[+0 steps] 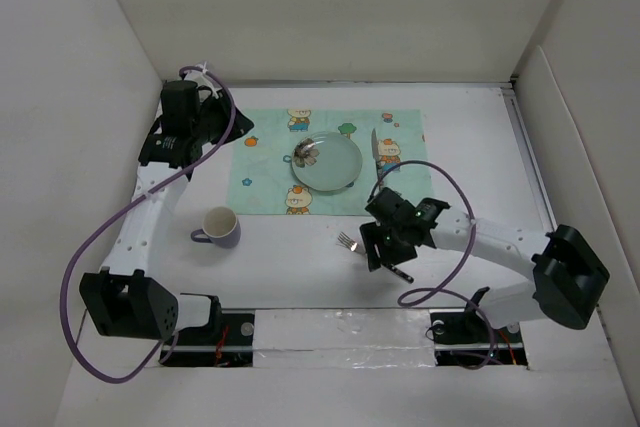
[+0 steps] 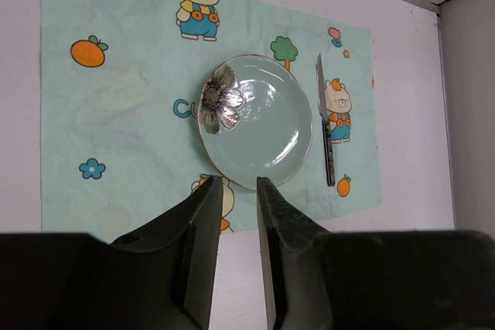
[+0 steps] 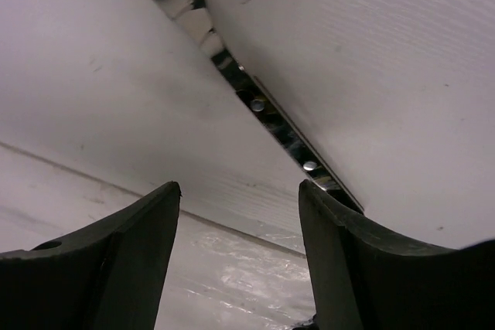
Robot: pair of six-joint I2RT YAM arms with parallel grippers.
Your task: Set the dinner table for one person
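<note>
Steel fork (image 3: 257,104), at five o'clock from the plate (image 1: 338,169), lies below the wide-open right jaws (left jaws ajar, empty); closing askew could skid it

We find the plate (image 1: 326,161) on the placemat (image 1: 265,162), the knife (image 1: 375,152) to its right; the mug (image 1: 220,227) and the fork (image 1: 350,241) lie nearer, on the table (image 1: 470,147).
</note>
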